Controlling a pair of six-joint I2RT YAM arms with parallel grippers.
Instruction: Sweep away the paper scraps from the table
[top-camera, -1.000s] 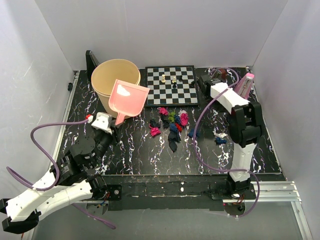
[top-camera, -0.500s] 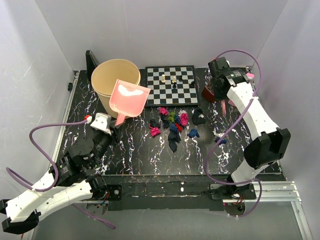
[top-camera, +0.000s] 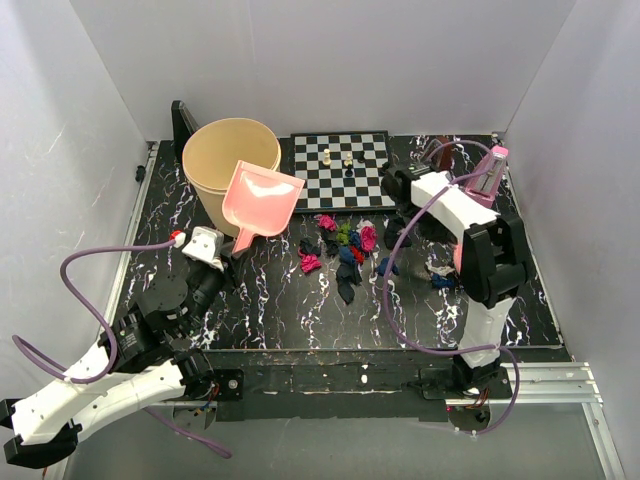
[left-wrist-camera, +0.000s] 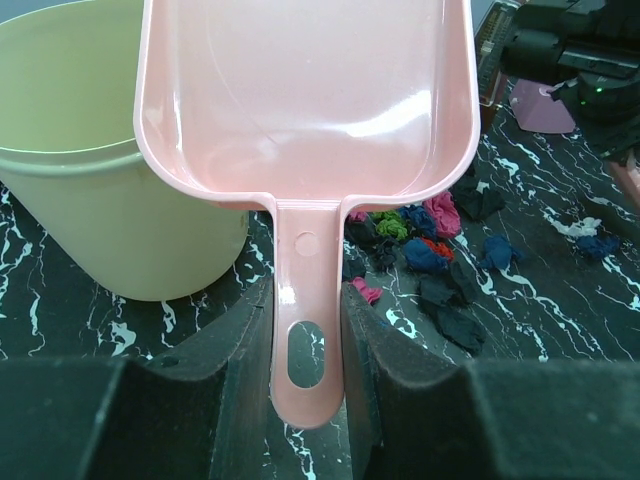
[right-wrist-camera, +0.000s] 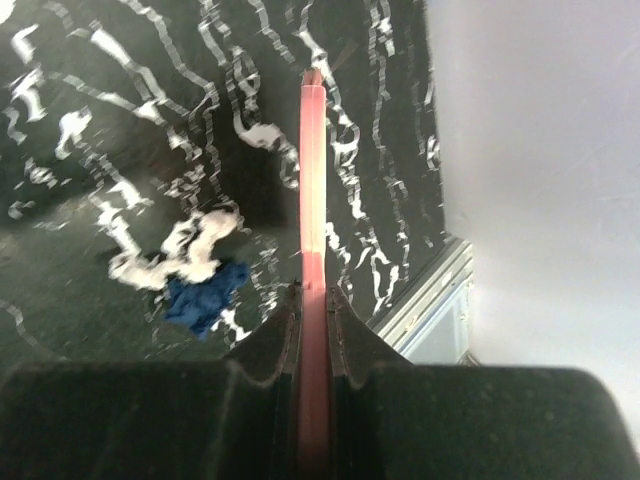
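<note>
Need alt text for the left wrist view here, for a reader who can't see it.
The left gripper clamps the handle of a pink dustpan, whose empty scoop fills the upper frame. A beige bucket stands at left; coloured paper scraps lie clustered on the black marbled table at right.

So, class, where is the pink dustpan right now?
The pink dustpan is left of centre in the top view, by the beige bucket, its handle in the left gripper.
</note>
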